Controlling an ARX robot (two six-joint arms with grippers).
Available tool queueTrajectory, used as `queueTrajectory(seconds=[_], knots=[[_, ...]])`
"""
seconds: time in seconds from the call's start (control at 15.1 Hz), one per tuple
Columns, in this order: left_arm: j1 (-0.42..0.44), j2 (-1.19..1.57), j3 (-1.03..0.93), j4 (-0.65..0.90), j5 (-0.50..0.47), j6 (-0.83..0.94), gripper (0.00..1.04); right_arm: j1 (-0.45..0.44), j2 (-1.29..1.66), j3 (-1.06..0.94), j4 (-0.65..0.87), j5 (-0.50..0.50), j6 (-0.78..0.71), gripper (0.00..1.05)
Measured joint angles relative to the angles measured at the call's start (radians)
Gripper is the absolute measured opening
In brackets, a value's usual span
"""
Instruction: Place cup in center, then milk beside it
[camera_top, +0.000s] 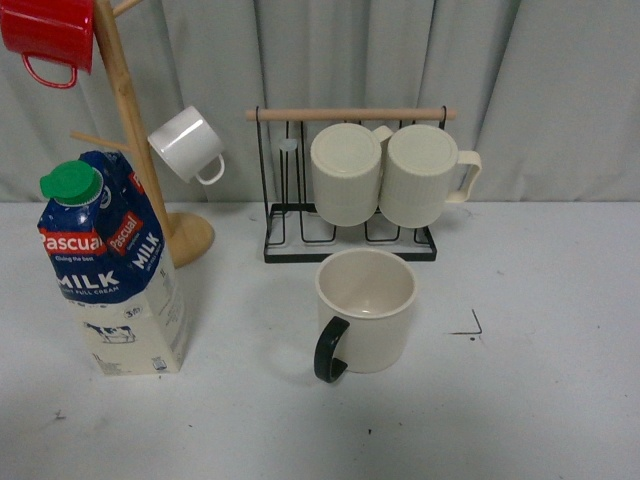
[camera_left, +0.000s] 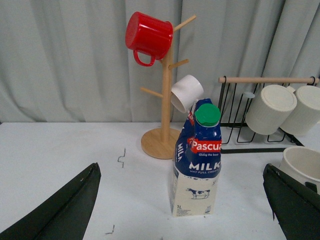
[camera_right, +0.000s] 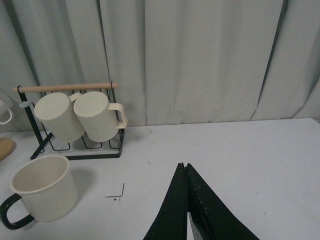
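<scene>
The cup (camera_top: 365, 310), a wide cream mug with a black loop handle, stands upright near the middle of the white table (camera_top: 540, 400); its smiley face does not show. It also shows in the right wrist view (camera_right: 42, 189) and partly in the left wrist view (camera_left: 302, 165). The milk (camera_top: 115, 270), a blue and cream carton with a green cap, stands upright at the left; the left wrist view (camera_left: 197, 160) shows it too. My left gripper (camera_left: 182, 200) is open, with the carton ahead between its fingers and apart from them. My right gripper (camera_right: 185, 167) is shut and empty, right of the cup.
A black wire rack (camera_top: 350, 235) with a wooden bar holds two ribbed cream mugs (camera_top: 345, 172) behind the cup. A wooden mug tree (camera_top: 135, 130) at the back left carries a red mug (camera_top: 50, 38) and a small white mug (camera_top: 188, 143). A grey curtain hangs behind.
</scene>
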Motion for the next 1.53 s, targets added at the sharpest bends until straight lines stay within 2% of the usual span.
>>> queueTrajectory(seconds=[0.2, 0.27, 0.33, 0.53, 0.73, 0.8, 0.86, 0.93, 1.0, 1.13, 1.2, 1.33, 1.53], knots=[[0.0, 0.0, 0.0, 0.0, 0.0, 0.0, 0.98, 0.0, -0.046, 0.0, -0.045, 0.0, 0.0, 0.02], [0.0, 0.0, 0.0, 0.0, 0.0, 0.0, 0.98, 0.0, -0.08, 0.001, -0.096, 0.0, 0.0, 0.02], [0.0, 0.0, 0.0, 0.0, -0.001, 0.0, 0.98, 0.0, -0.199, 0.0, -0.224, -0.002, 0.0, 0.02], [0.0, 0.0, 0.0, 0.0, 0.0, 0.0, 0.98, 0.0, -0.214, 0.0, -0.223, -0.002, -0.001, 0.02], [0.004, 0.006, 0.005, -0.034, 0.01, -0.01, 0.98, 0.0, -0.214, 0.0, -0.222, -0.002, -0.001, 0.27], [0.046, 0.095, 0.085, -0.236, 0.1, -0.068, 0.98, 0.0, -0.214, 0.0, -0.223, 0.0, 0.0, 0.35], [0.096, 0.28, 0.194, -0.381, 0.168, -0.153, 0.98, 0.0, -0.214, 0.0, -0.221, -0.003, 0.0, 0.47], [0.089, 0.396, 0.264, -0.374, 0.174, -0.212, 0.98, 0.0, -0.214, 0.0, -0.222, -0.002, 0.0, 0.6], [0.045, 0.496, 0.329, -0.253, 0.171, -0.223, 0.98, 0.0, -0.214, 0.0, -0.222, -0.002, 0.0, 0.75], [-0.024, 0.682, 0.426, -0.05, 0.137, -0.212, 0.98, 0.0, -0.214, 0.0, -0.222, -0.002, 0.0, 0.97], [-0.071, 0.798, 0.474, 0.053, 0.13, -0.187, 0.98, 0.0, -0.214, 0.0, -0.222, -0.003, 0.0, 0.99], [-0.103, 1.009, 0.567, 0.203, 0.129, -0.135, 0.98, 0.0, -0.214, 0.0, -0.222, -0.002, 0.0, 0.98], [-0.103, 1.223, 0.634, 0.277, 0.135, -0.053, 0.98, 0.0, -0.214, 0.0, -0.222, -0.002, 0.0, 0.98]])
